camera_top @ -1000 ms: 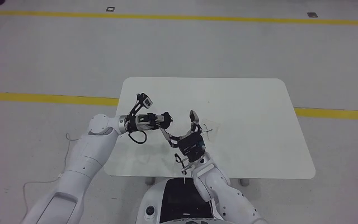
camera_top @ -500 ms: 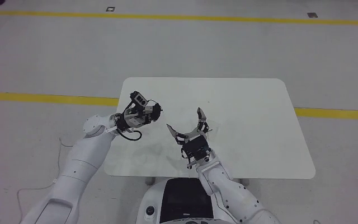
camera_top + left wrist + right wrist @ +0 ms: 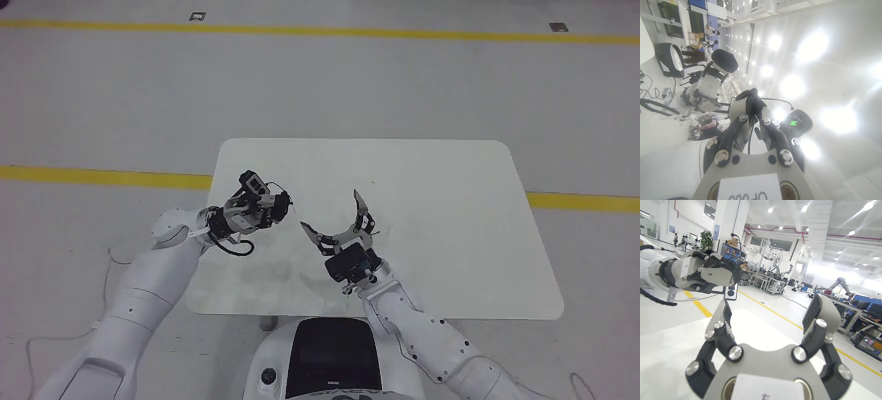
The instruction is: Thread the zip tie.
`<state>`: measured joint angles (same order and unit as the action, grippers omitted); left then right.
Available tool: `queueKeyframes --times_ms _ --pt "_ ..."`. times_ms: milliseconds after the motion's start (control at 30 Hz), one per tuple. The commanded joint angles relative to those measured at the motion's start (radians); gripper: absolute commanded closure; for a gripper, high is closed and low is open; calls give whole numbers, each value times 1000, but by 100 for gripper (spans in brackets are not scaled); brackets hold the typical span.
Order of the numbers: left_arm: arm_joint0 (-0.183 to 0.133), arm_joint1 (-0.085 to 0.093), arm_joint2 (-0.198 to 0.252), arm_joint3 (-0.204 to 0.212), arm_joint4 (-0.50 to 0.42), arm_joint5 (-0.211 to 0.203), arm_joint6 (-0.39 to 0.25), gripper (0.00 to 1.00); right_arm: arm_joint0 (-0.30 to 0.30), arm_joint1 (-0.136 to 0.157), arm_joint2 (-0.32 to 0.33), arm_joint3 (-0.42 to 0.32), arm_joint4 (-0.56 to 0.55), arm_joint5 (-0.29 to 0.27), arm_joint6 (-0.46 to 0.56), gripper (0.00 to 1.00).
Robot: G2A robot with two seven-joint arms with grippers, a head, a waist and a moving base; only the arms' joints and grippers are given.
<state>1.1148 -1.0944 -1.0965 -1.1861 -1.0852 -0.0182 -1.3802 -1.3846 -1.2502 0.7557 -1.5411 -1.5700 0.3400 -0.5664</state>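
Left gripper (image 3: 751, 103): clamped shut above the left part of the white table (image 3: 450, 200); a thin black strip, by all appearances the zip tie (image 3: 750, 132), is pinched between its pads
Zip tie: long axis runs along the closed fingers and back toward the palm; a free tip can be made out beyond the fingertips
Right gripper (image 3: 772, 306): spread wide and empty; it hangs over the table just right of the left gripper, the two apart
Key relation: the tie lies left and slightly far of the open jaws, outside their gap; the left arm has it and the right arm is free
Next move, on this evidence: the right gripper likely has to travel leftward and set its mouth across the strip's long axis
Unclear: a faint dark wisp (image 3: 374, 232) on the table right of the right gripper; too small to name
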Motion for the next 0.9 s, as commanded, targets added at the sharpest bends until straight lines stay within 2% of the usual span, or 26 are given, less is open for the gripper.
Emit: queueKeyframes --times_ms 0,100,267,300,333,500,600,700,867 --pt "9 -4 10 -3 -46 35 0 100 2 1 4 2 0 0 -3 0" --pt "8 -15 34 7 -117 89 -10 100 10 5 11 15 0 0 -34 0" --pt "-13 -31 83 37 -181 145 -10 100 40 13 4 49 0 0 -82 0" --pt "-24 -32 88 47 -166 141 -10 100 48 15 -6 54 0 0 -92 0" --pt "-39 -31 91 54 -125 114 -10 100 48 15 -6 54 0 0 -92 0" --pt "-39 -31 91 54 -125 114 -10 100 48 15 -6 54 0 0 -92 0" --pt "-27 -31 92 31 -108 98 41 100 46 15 -1 47 0 0 -82 0" --pt "-16 -32 93 16 -108 95 49 100 51 17 -3 54 0 0 -89 0" --pt "-13 -35 92 16 -111 83 64 100 63 18 -13 65 0 0 -92 0"
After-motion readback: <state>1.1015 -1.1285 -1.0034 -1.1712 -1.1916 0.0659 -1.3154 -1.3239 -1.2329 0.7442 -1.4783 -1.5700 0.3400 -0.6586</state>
